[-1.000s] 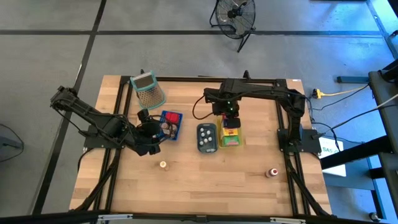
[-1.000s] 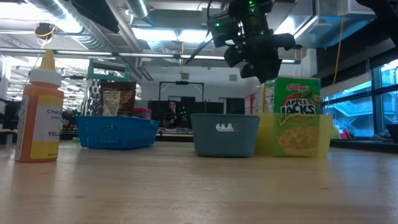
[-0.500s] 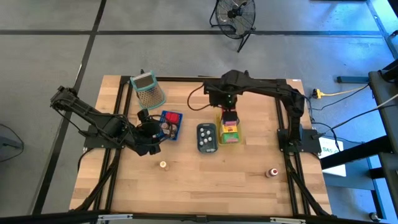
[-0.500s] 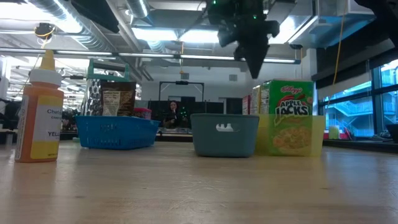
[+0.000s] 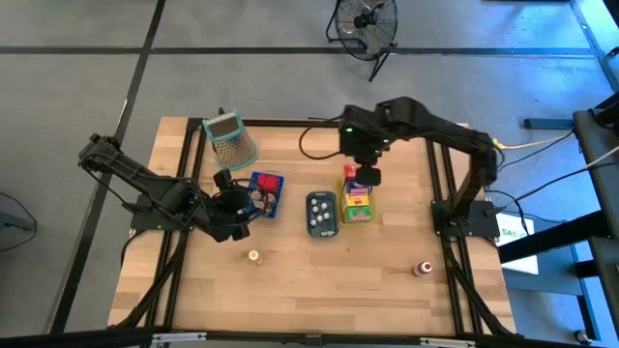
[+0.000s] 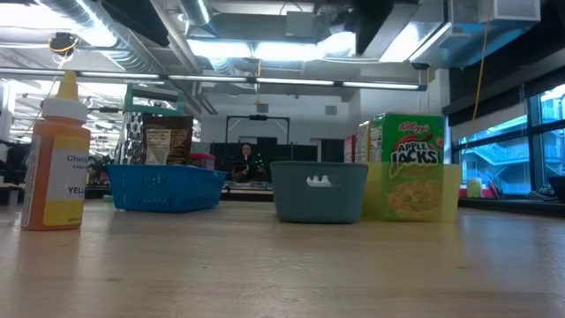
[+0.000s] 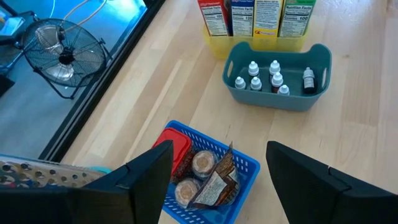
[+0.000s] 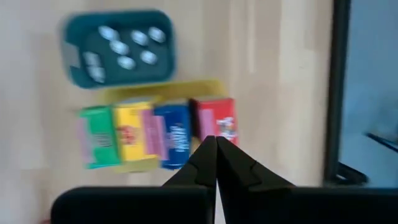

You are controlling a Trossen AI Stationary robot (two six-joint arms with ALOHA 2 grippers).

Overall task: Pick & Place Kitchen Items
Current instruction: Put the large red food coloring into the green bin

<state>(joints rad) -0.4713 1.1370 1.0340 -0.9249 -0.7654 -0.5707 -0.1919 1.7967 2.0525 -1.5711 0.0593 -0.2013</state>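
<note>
Hanging above the yellow tray (image 5: 357, 215), the right claw (image 5: 368, 176) has its two fingers pressed together and holds nothing — its own camera looks down past the shut fingertips (image 8: 216, 163) onto the four cartons standing side by side in that tray: green carton (image 8: 98, 136), yellow carton (image 8: 131, 134), blue carton (image 8: 173, 132) and red carton (image 8: 217, 124). Touching the yellow tray's side sits the grey-blue tray (image 5: 322, 214), with small white-capped bottles (image 7: 263, 79) inside it. Farther from the yellow tray, beyond the grey-blue one, lies the blue basket (image 5: 266, 193), filled with wrapped round snacks (image 7: 203, 163) and a red-lidded piece. The left claw (image 5: 235, 205) waits just beside that basket, well above the table (image 5: 338, 280), its fingers (image 7: 144, 175) spread apart and empty. The green-rimmed grater (image 5: 230, 140) lies behind the blue basket, well away from the yellow tray. Two things stand alone toward the table's front edge — an orange bottle with a yellow tip and a red-capped bottle (image 5: 423, 268), both well apart from the yellow tray. In the low view the green carton faces the camera at the end of the yellow tray.
</note>
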